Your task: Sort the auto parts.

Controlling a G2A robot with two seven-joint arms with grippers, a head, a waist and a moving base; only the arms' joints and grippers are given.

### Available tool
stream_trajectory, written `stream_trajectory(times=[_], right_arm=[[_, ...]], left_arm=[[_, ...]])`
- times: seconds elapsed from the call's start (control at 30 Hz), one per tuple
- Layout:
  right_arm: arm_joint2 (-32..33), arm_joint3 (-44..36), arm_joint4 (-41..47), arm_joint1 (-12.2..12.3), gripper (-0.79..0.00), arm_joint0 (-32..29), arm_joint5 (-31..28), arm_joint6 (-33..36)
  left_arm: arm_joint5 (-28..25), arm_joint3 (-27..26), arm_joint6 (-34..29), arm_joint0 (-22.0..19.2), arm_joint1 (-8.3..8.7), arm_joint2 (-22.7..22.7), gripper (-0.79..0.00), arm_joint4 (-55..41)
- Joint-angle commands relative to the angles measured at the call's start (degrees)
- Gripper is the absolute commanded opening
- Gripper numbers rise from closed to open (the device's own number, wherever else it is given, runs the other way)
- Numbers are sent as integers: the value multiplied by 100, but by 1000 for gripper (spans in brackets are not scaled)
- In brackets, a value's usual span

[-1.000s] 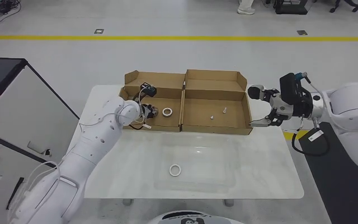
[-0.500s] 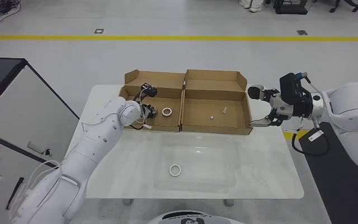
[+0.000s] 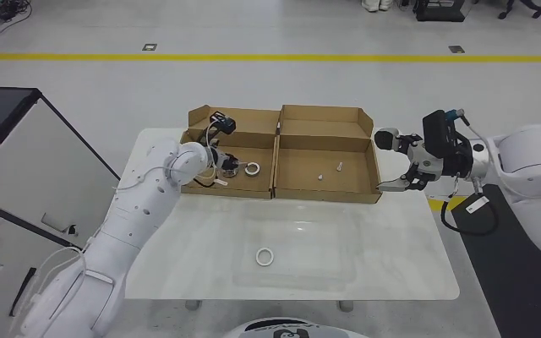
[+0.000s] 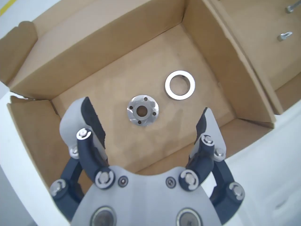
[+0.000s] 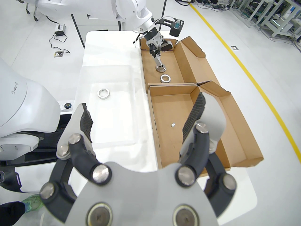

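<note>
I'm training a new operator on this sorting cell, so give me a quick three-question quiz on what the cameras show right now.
1. True or false: the left gripper is open over the flanged disc.
2. Where does the lone ring lie? A) in the clear tray; B) on the bare table; C) on the floor.
3. Fill in: the box without rings holds ___ small bolts.
Key: 1 true; 2 A; 3 two.
</note>
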Motion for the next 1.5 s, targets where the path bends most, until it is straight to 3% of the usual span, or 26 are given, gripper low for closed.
stream_trajectory(times=[0.0, 0.37, 0.6, 0.73, 1.47], right_arm=[[0, 0, 0, 0, 0, 0, 0, 0], [0, 0, 0, 0, 0, 0, 0, 0], [0, 0, 0, 0, 0, 0, 0, 0], [0, 0, 0, 0, 0, 0, 0, 0], [0, 0, 0, 0, 0, 0, 0, 0]], left_arm=[[-153, -356, -35, 137, 52, -171, 0, -114], [-507, -2457, -1060, 873, 283, -744, 0, -557], [-185, -3222, -1697, 1112, 330, -715, 0, -797], [242, -3479, -1846, 1146, 324, -717, 0, -1069], [234, -3486, -1824, 1155, 325, -710, 0, -1062]])
